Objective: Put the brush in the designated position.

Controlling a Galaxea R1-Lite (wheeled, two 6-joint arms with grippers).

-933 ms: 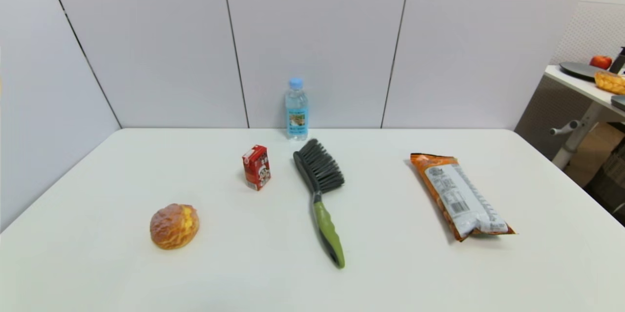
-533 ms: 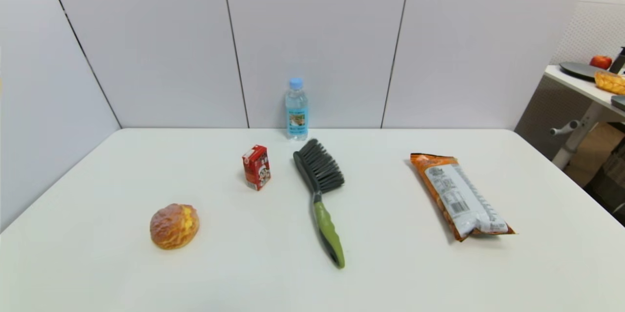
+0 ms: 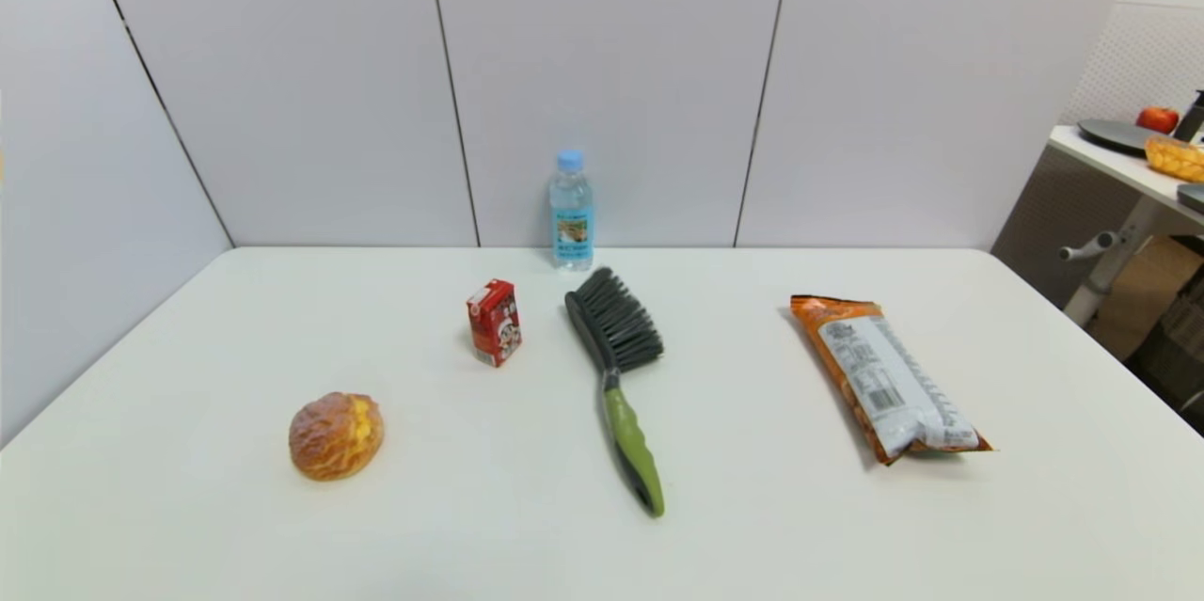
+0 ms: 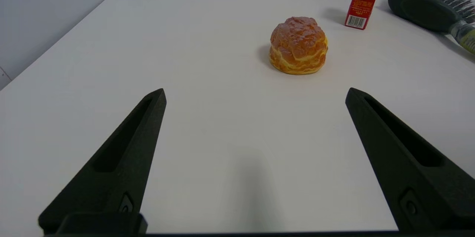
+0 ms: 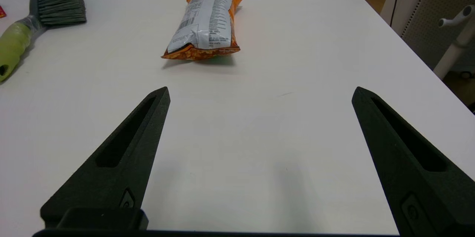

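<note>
The brush [image 3: 617, 372] lies flat in the middle of the white table [image 3: 470, 545], dark bristles toward the back wall and lime-green handle pointing toward me. Its head also shows in the left wrist view [image 4: 426, 5] and its bristles and handle in the right wrist view [image 5: 37, 14]. No marker for the designated position is visible on the plain tabletop. My left gripper [image 4: 255, 94] hovers open over the table's near left, short of the bun. My right gripper [image 5: 260, 92] hovers open over the near right, short of the snack bag. Neither arm shows in the head view.
A bread bun [image 3: 336, 434] sits front left, a red drink carton [image 3: 494, 322] stands left of the brush head, a water bottle [image 3: 571, 209] stands by the back wall, and an orange snack bag [image 3: 884, 377] lies to the right. Another table [image 3: 1129, 164] stands beyond the right edge.
</note>
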